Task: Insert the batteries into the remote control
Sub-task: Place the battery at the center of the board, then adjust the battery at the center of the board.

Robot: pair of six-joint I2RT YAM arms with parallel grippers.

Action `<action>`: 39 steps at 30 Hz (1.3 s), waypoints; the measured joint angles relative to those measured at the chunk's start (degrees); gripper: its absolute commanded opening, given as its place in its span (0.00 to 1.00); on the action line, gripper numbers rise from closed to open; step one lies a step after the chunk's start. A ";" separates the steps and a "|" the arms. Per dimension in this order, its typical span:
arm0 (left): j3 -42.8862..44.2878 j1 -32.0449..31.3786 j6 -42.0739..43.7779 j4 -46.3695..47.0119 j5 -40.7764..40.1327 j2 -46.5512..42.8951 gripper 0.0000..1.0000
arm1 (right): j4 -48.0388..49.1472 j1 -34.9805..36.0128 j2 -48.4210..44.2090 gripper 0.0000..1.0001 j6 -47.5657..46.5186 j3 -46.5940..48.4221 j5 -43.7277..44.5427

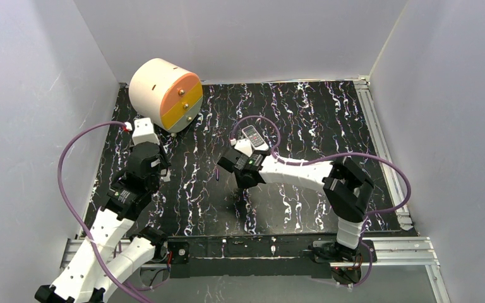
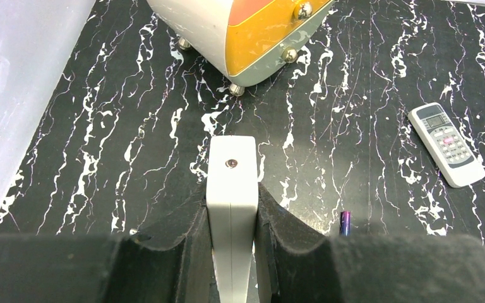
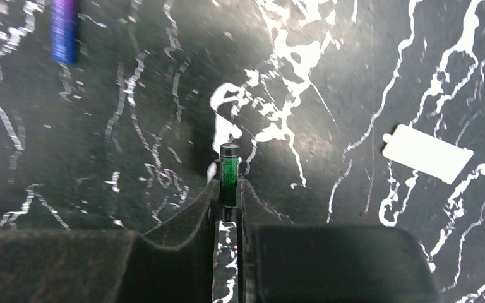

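My left gripper (image 2: 231, 208) is shut on a white remote control (image 2: 231, 170), held on its edge with a small screw near its far end. In the top view only a small bit of it (image 1: 144, 131) shows at the right side of the left gripper (image 1: 146, 144). Low over the middle of the mat, my right gripper (image 3: 228, 189) is shut on a dark green battery (image 3: 228, 172), whose upper half stands out beyond the fingertips. A purple battery (image 3: 64, 28) lies on the mat to the upper left of it, and it shows in the left wrist view too (image 2: 345, 222).
A second white remote with a screen and buttons (image 1: 254, 137) (image 2: 446, 144) lies face up mid-table. A flat white cover plate (image 3: 427, 153) lies right of the green battery. A cream drum with an orange and yellow face (image 1: 164, 95) stands at the back left. Walls enclose the mat.
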 measured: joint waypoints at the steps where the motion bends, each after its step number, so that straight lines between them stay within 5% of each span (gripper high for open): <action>1: 0.00 -0.02 0.00 0.00 0.20 0.02 0.00 | -0.59 0.00 0.00 0.20 0.52 -0.68 0.00; 22: 0.00 -0.02 0.00 0.04 2.12 1.09 0.00 | -2.54 -0.46 0.35 0.36 3.78 -2.99 -1.25; 27: 0.00 -0.02 0.00 0.02 2.12 1.09 0.00 | -2.62 -0.92 0.20 0.44 3.82 -3.56 -1.16; 29: 0.00 -0.02 -0.02 0.04 2.12 1.09 0.00 | -2.67 -1.33 -0.57 0.55 3.78 -3.67 -0.90; 32: 0.00 -0.02 0.00 0.04 2.12 1.09 0.00 | -2.43 -2.60 -4.13 0.65 3.76 -5.70 -0.28; 39: -0.02 0.00 0.00 0.50 2.58 1.16 0.00 | -0.52 -9.18 -19.69 0.66 3.06 -16.72 0.48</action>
